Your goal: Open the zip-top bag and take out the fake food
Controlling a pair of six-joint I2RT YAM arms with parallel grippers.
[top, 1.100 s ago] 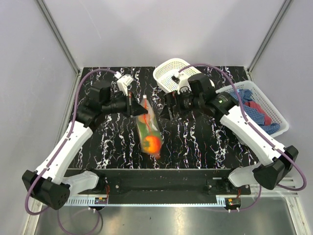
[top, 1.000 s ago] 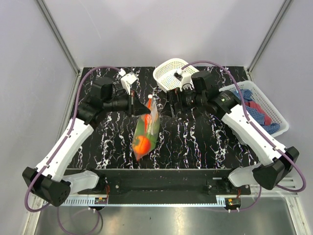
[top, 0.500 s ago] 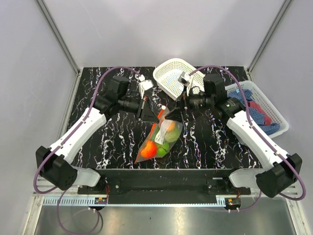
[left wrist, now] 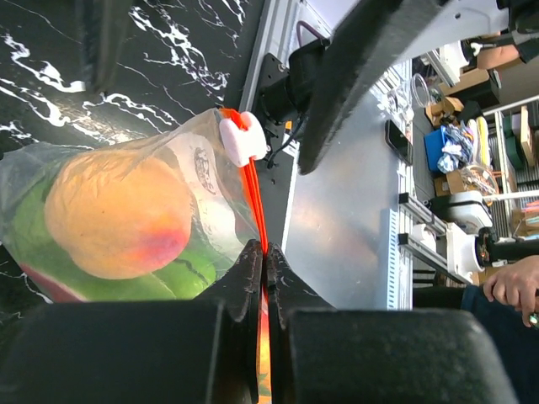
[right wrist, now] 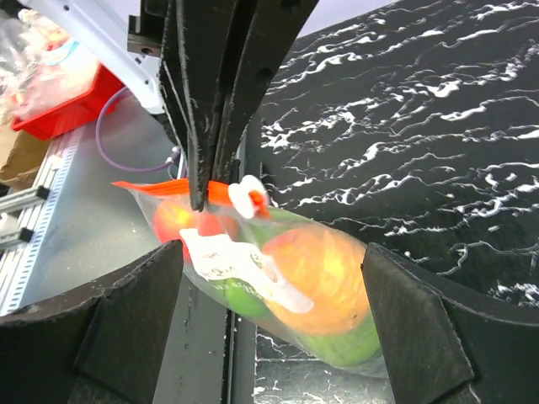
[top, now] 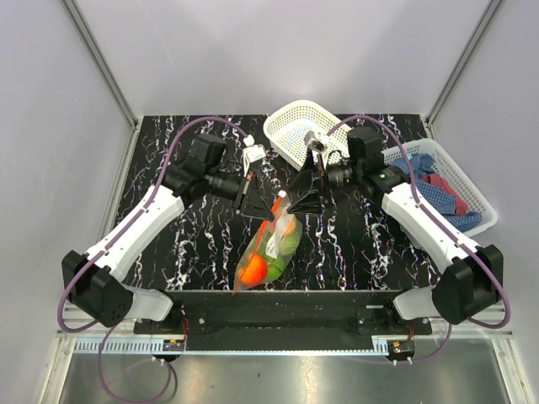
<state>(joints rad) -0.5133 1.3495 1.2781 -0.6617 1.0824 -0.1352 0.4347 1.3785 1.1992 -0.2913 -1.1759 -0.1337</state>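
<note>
Bag hangs from the left claw.
The left claw (left wrist: 263, 257) is pinched on the strip (left wrist: 254, 209); the bag (top: 271, 248) dangles over the table (top: 354, 244), narrower than half a second ago, food (left wrist: 118, 223) inside. The right claw (top: 305, 190) gapes wide beside it.

Delta over the last second: left gripper (top: 257, 202), pinched on the zip-top bag (top: 269, 248), swung from 10 o'clock of table centre in to centre. The bag went with it, shifting toward 3 o'clock, then 6. A half-second ago it was splayed toward 5; now it's narrower, tail at 7. Right gripper (top: 305, 189) backed slightly toward 3 o'clock.
</note>
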